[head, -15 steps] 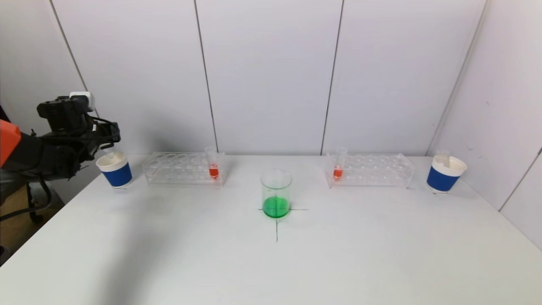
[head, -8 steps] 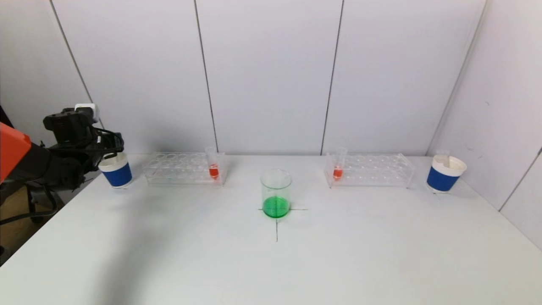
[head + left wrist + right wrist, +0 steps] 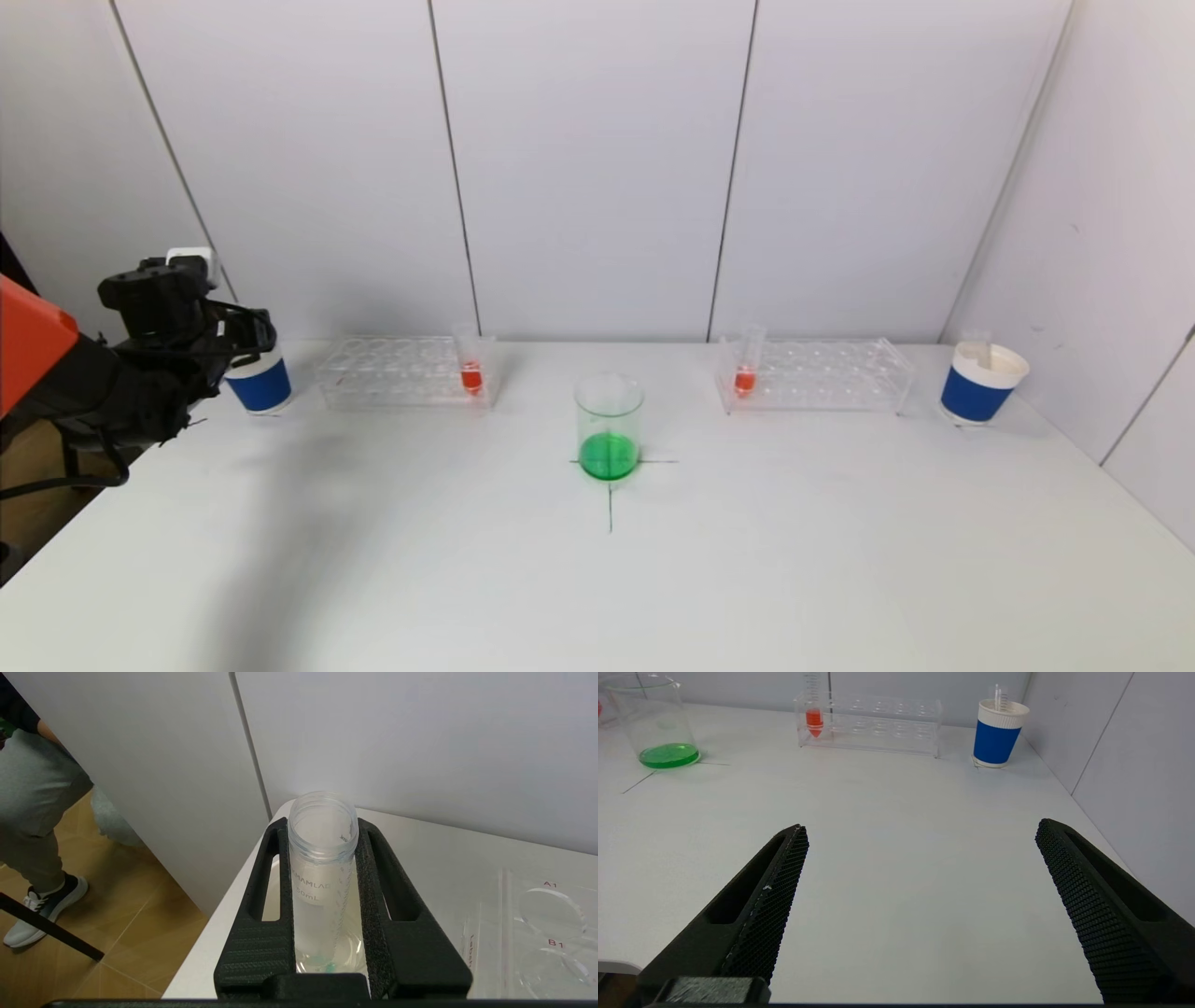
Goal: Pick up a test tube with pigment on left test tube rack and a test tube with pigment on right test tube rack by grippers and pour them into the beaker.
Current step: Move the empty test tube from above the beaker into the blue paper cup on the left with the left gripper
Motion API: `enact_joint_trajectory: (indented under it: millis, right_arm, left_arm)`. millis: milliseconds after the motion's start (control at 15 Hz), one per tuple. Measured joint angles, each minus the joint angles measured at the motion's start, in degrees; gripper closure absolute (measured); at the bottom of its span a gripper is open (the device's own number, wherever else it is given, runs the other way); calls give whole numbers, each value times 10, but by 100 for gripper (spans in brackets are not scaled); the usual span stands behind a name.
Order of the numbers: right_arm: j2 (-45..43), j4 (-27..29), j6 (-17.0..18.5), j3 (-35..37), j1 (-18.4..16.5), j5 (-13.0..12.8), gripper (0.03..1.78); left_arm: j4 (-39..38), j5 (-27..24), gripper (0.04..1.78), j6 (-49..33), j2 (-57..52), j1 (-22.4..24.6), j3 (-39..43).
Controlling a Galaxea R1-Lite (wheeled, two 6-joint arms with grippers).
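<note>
Over the last second the left gripper (image 3: 245,347) has sunk lower over the left blue cup (image 3: 259,384) at the far left corner of the desk, so the cup's white rim, plain a moment ago, is now hidden behind the black fingers. In the left wrist view the jaws pinch an empty clear tube (image 3: 322,868), upright, its tip inside the cup's mouth with a trace of green at the bottom. My reading is that a spent tube is being dropped off here. The beaker (image 3: 609,427) stands at the middle of the desk on a drawn cross, green liquid in its base. One tube with red pigment (image 3: 471,362) sits in the left rack (image 3: 401,371) at the end nearest the beaker, and another red-filled tube (image 3: 746,361) stands in the right rack (image 3: 817,375) at its beaker-side end; both racks lie along the far edge. The right blue cup (image 3: 982,383) at the far right corner already holds a tube. The right gripper (image 3: 920,882) hovers spread wide above the near right part of the desk, holding nothing. The main risk is the release: if the jaws part while the tube leans on the rim, it may tip out or topple the light paper cup off the nearby left edge. Lifting away with a finger snagging the rim would drag the cup too. Later, gripping the red tubes too low could spill pigment.
</note>
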Motion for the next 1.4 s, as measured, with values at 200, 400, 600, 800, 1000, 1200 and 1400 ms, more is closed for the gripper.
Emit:
enact_joint_trajectory:
  millis: [200,400,600,800,1000,1200,1400]
  right_arm:
    - [0,0,0,0,0,0,4]
    - [0,0,0,0,0,0,4]
    - [0,0,0,0,0,0,4]
    - [0,0,0,0,0,0,4]
    - [0,0,0,0,0,0,4]
    - [0,0,0,0,0,0,4]
    - [0,0,0,0,0,0,4]
  left_arm:
    - [0,0,140,0,-1,3,2]
    - [0,0,140,0,-2,6,2]
    - [-1,0,140,0,-2,7,4]
    - [-9,0,138,0,-3,7,7]
    - [-10,0,120,0,-5,8,14]
    - [-10,-1,75,1,-7,8,16]
    - [-9,-1,31,1,-11,8,19]
